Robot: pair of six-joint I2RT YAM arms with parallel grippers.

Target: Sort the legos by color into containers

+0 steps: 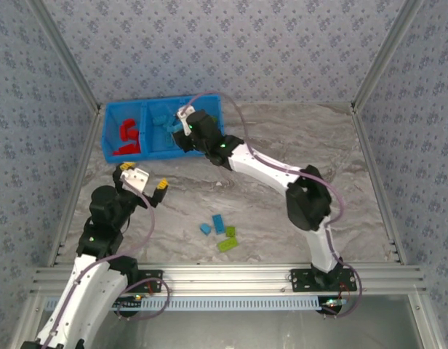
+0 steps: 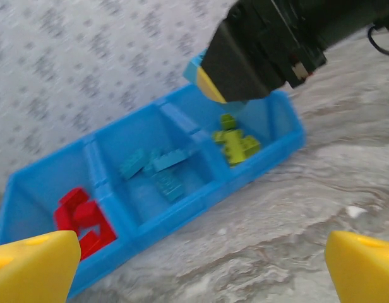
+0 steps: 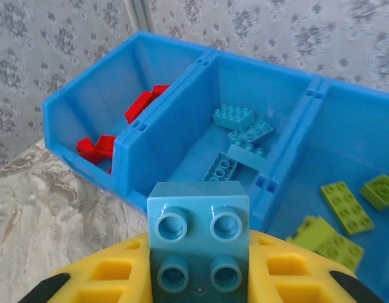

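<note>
Clamping light blue brick (image 3: 198,227), right gripper (image 3: 198,274).

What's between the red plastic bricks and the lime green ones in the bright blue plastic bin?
The middle compartment, holding light blue studded bricks, seen in the right wrist view.

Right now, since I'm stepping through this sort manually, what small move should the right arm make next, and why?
Probably ease the right hand forward over the middle compartment, then open. It grips a light blue brick, and that compartment holds the other light blue bricks; red bricks and green bricks lie in the compartments either side.
</note>
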